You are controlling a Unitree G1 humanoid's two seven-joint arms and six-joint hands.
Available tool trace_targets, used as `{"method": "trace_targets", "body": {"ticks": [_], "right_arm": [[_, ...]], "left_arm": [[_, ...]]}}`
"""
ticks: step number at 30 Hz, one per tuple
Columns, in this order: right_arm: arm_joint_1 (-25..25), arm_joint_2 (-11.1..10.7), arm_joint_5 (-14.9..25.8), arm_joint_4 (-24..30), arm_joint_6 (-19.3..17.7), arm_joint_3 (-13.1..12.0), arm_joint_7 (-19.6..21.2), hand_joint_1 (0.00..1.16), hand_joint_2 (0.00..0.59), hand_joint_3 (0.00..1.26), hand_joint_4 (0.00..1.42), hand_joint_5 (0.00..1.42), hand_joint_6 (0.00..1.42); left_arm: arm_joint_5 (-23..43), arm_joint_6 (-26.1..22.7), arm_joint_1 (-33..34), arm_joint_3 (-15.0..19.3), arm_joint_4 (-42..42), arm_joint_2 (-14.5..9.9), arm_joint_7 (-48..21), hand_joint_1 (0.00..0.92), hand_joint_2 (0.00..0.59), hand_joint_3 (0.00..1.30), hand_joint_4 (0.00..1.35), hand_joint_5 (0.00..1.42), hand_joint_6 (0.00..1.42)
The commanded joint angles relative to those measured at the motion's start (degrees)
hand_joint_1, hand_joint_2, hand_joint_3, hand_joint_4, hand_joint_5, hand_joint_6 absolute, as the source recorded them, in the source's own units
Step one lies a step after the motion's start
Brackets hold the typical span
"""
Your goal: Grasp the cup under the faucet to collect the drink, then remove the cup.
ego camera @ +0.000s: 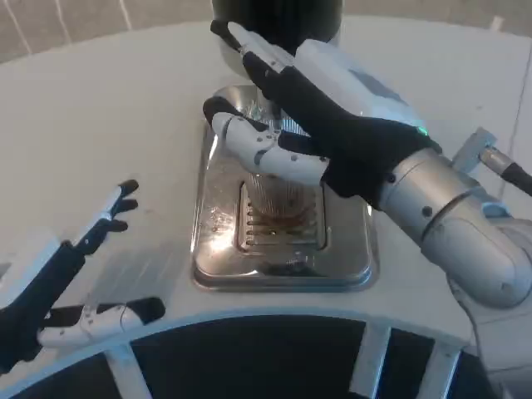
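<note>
A clear ribbed cup (pixel 279 196) stands over the grille of the steel drip tray (pixel 214 241), below the dark drink dispenser (pixel 278 21). My right hand (pixel 324 125) is spread open above the cup: the thumb crosses its front and the fingers reach behind it toward the dispenser. This hand hides the cup's rim and the faucet. Whether the cup's base touches the grille I cannot tell. My left hand (pixel 71 278) hovers at the lower left of the table, fingers spread, holding nothing.
The white table (pixel 108 125) curves around the tray, with bare room to its left and far right. Its front edge (pixel 274 320) runs just below the tray, with a dark gap and white frame bars beneath.
</note>
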State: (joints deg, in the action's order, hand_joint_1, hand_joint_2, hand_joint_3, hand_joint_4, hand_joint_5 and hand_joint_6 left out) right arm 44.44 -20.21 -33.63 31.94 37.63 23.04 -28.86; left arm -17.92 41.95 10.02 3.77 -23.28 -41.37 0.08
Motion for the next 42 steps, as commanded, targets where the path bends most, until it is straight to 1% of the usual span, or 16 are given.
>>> {"method": "trace_targets", "body": {"ticks": [1, 7, 10, 21, 26, 33, 37, 42], "right_arm": [[-0.4, 0.5, 1.1, 1.3, -1.9, 2.2, -3.3, 0.09, 0.490, 0.00, 0.00, 0.00, 0.00], [-0.5, 0.3, 0.8, 1.4, -1.8, 2.1, -3.8, 0.09, 0.491, 0.00, 0.00, 0.00, 0.00], [-0.6, 0.0, 0.5, 1.3, -2.0, 2.2, -4.2, 0.09, 0.495, 0.00, 0.00, 0.00, 0.00], [-0.6, -0.1, -0.2, 0.9, -2.9, 2.7, -4.7, 0.09, 0.499, 0.00, 0.00, 0.00, 0.00], [-0.6, -0.2, -0.6, 0.7, -3.3, 2.8, -5.2, 0.09, 0.500, 0.00, 0.00, 0.00, 0.00], [-0.1, -0.1, -0.8, 0.0, -3.5, 2.6, -5.9, 0.09, 0.500, 0.00, 0.00, 0.00, 0.00], [-0.1, 0.0, -1.2, 0.1, -3.5, 2.6, -6.2, 0.10, 0.499, 0.00, 0.00, 0.00, 0.00], [-0.1, 0.3, -1.3, -0.1, -3.3, 2.4, -6.3, 0.10, 0.497, 0.00, 0.00, 0.00, 0.00]], "left_arm": [[1.7, -3.9, 1.5, -0.8, 1.5, 2.7, -2.4, 0.145, 0.020, 0.00, 0.00, 0.19, 0.24], [1.7, -8.2, 3.9, -1.5, 2.5, 6.0, -3.5, 0.149, 0.026, 0.00, 0.00, 0.19, 0.24], [1.2, -9.9, 5.2, -1.8, 2.4, 7.3, -3.5, 0.150, 0.027, 0.00, 0.00, 0.19, 0.24], [0.5, -13.6, 9.5, -3.4, 0.6, 9.4, -3.1, 0.152, 0.027, 0.00, 0.00, 0.19, 0.23], [0.5, -14.6, 11.6, -4.0, -0.7, 10.7, -3.1, 0.155, 0.025, 0.00, 0.00, 0.19, 0.22], [0.0, -14.5, 15.5, -5.6, -4.4, 11.9, -2.4, 0.163, 0.026, 0.00, 0.00, 0.19, 0.22], [-0.8, -14.2, 17.8, -6.1, -7.0, 12.5, -1.7, 0.205, 0.023, 0.00, 0.00, 0.20, 0.23], [-1.5, -13.7, 20.3, -6.5, -10.3, 13.2, -0.7, 0.212, 0.024, 0.00, 0.00, 0.20, 0.23]]}}
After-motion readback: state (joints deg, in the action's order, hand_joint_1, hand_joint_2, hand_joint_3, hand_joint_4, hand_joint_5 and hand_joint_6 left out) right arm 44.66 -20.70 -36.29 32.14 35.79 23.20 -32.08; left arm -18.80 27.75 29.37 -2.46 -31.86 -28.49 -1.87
